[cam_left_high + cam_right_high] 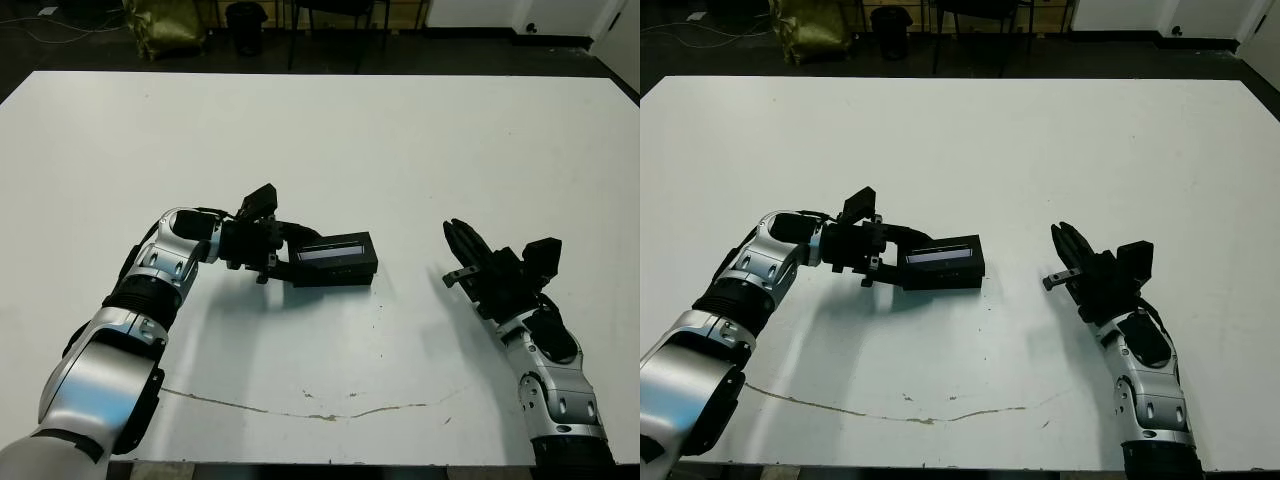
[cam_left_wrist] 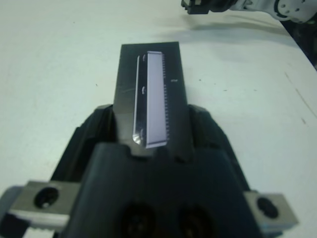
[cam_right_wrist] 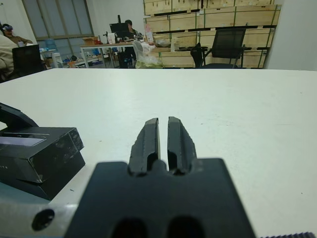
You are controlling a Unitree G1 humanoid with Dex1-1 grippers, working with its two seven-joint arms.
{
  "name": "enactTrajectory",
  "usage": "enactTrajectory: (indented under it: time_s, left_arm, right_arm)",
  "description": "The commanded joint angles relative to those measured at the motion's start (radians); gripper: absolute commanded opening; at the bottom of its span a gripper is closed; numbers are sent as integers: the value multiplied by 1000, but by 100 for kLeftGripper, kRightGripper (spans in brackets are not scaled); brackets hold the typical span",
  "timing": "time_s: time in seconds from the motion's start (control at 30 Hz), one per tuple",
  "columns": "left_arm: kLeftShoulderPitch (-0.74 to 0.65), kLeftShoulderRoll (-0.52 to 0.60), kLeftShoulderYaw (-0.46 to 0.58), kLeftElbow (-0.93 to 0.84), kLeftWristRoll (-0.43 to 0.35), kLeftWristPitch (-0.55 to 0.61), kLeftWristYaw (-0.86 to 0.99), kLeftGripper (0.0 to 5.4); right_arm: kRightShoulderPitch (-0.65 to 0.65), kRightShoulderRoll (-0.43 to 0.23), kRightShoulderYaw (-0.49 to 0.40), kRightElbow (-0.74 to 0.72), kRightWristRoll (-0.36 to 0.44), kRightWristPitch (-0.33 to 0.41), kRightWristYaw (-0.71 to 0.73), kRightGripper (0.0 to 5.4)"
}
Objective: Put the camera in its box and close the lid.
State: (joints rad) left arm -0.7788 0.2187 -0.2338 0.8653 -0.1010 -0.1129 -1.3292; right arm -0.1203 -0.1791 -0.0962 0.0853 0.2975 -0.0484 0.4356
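Note:
The black lid (image 1: 335, 250) with its grey-blue stripe lies flat on top of the box (image 1: 338, 276), whose black wall shows just beneath it on the table. My left gripper (image 1: 283, 258) is shut on the lid's near end, one finger (image 2: 96, 124) on each side of it in the left wrist view. The camera is hidden. My right gripper (image 1: 456, 238) is shut and holds nothing, low over the table about a hand's width to the right of the box. In the right wrist view, the lidded box (image 3: 42, 158) sits beside those fingers.
The white table (image 1: 400, 140) stretches wide behind and around the box. A thin brown crack line (image 1: 300, 408) runs along the near part of the table. Beyond the far edge are chairs, a bin and seated people (image 3: 10, 39).

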Motion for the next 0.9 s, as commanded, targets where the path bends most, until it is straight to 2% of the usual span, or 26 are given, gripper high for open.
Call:
enactTrajectory:
  time_s: [0.03, 0.47, 0.53, 0.77, 0.9]
  left_arm:
    - [13, -15, -22, 9, 29, 4, -1, 264]
    - [13, -18, -53, -20, 67, 2, 21, 264]
    - [12, -18, -57, -19, 74, 1, 25, 264]
    - [16, -15, -69, -20, 104, -71, 47, 264]
    - [13, -20, -72, -14, 112, -67, 54, 264]
  right_arm:
    - [11, -3, -4, 2, -3, 18, -9, 0]
    - [13, -4, -5, 14, -5, -6, 1, 0]
    - [17, -3, -5, 4, -4, 9, -7, 0]
    - [18, 0, -7, 6, 17, 5, 11, 0]
    - [15, -1, -9, 19, 25, -10, 27, 0]
